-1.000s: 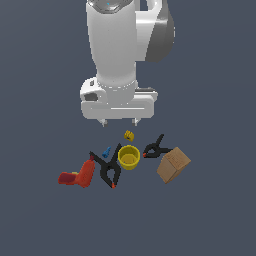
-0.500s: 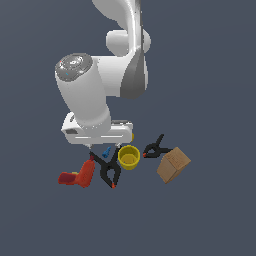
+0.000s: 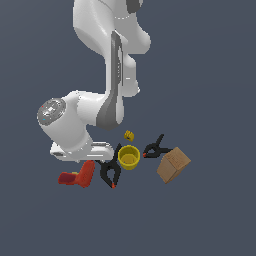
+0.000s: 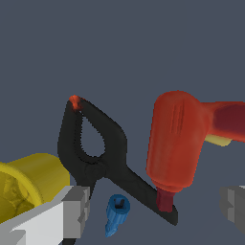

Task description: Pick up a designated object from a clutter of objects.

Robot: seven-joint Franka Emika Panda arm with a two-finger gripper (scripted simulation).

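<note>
Between your gripper (image 4: pixel 155 210) fingers, which stand wide apart with nothing held, sits the red drill (image 4: pixel 178 143), barrel upright and handle running off-frame. Crowding it: a black spring clamp (image 4: pixel 103 158) at its nose and a small blue piece (image 4: pixel 116 214) just beside. In the exterior view the drill (image 3: pixel 79 176) lies at the clutter's left end, next to that clamp (image 3: pixel 111 172); yellow cup (image 3: pixel 128 157), second clamp (image 3: pixel 156 147), cardboard box (image 3: pixel 173 165) and a tiny yellow piece (image 3: pixel 129 134) lie rightward. No readable markings. Open floor left of the drill.
</note>
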